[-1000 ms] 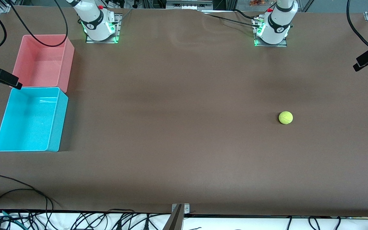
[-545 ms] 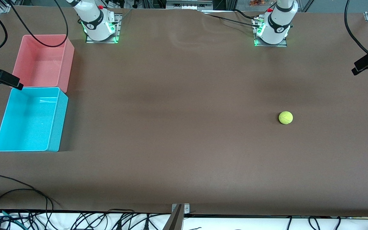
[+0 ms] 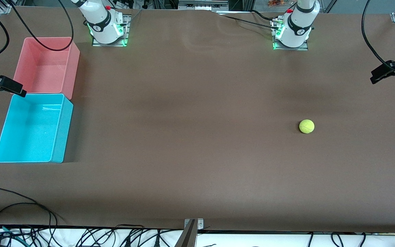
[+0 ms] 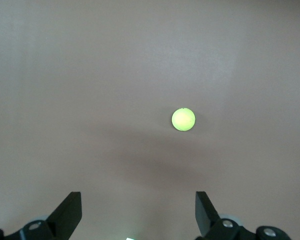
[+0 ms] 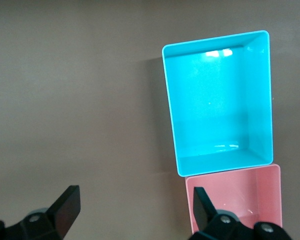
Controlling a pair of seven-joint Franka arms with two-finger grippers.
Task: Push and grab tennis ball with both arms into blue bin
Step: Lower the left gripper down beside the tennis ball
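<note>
The tennis ball (image 3: 306, 126) lies on the brown table toward the left arm's end; it also shows in the left wrist view (image 4: 183, 120). The blue bin (image 3: 58, 130) stands empty at the right arm's end; it also shows in the right wrist view (image 5: 171, 105). My left gripper (image 4: 137, 200) is open and empty, high over bare table, apart from the ball; in the front view it (image 3: 377, 77) hangs at the table's end. My right gripper (image 5: 135, 197) is open and empty, high beside the bins; in the front view it (image 3: 17, 91) hangs over the bins' meeting edge.
A pink bin (image 3: 74, 65), empty, touches the blue bin and stands farther from the front camera; it also shows in the right wrist view (image 5: 275, 195). Cables (image 3: 29, 206) lie along the table's near edge. Both arm bases (image 3: 106, 29) stand at the table's back edge.
My left gripper has moved a little in over the table toward the ball. My right gripper has hardly moved. The ball has not moved.
</note>
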